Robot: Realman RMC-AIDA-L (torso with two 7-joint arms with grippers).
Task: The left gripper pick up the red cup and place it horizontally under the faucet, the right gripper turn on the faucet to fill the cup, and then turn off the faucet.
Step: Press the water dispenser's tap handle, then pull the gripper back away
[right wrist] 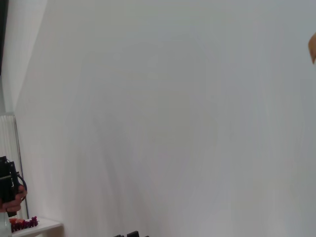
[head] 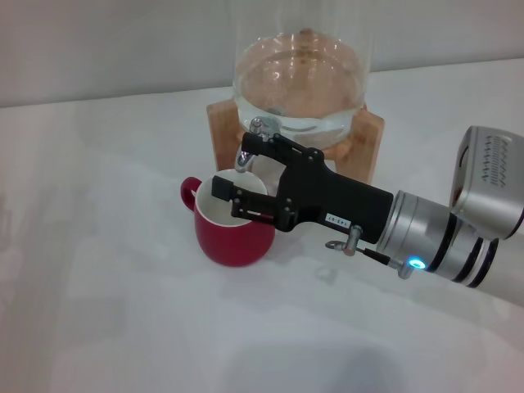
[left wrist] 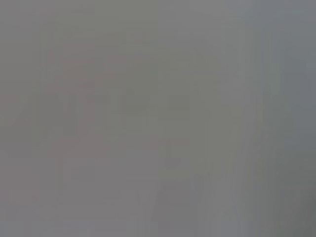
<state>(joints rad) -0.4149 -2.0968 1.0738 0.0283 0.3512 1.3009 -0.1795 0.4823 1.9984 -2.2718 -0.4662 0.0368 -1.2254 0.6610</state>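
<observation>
— On the white table (head: 98,311), from the head view, where does the red cup (head: 233,237) sit?

— Upright just in front of the wooden stand (head: 368,139), mouth facing up, so its long axis runs vertical. Its loop handle points to the robot's left and slightly away.

— And the faucet (head: 255,141)?

— It juts from the glass dispenser (head: 299,82) toward the camera, chrome spout directly above the cup's far rim, lever on top.

— Which gripper is there?

— The right gripper (head: 237,176) reaches in from the right, its black body lying roughly level, fingers pointing left. One finger sits up at the spout, the other hangs over the cup's cream interior, so the fingers look spread apart.

— Left wrist view?

— Only a flat grey blur; I cannot tell anything, and the left gripper shows nowhere.

— Right wrist view?

— Mostly a pale wall; no cup, no faucet visible.
</observation>
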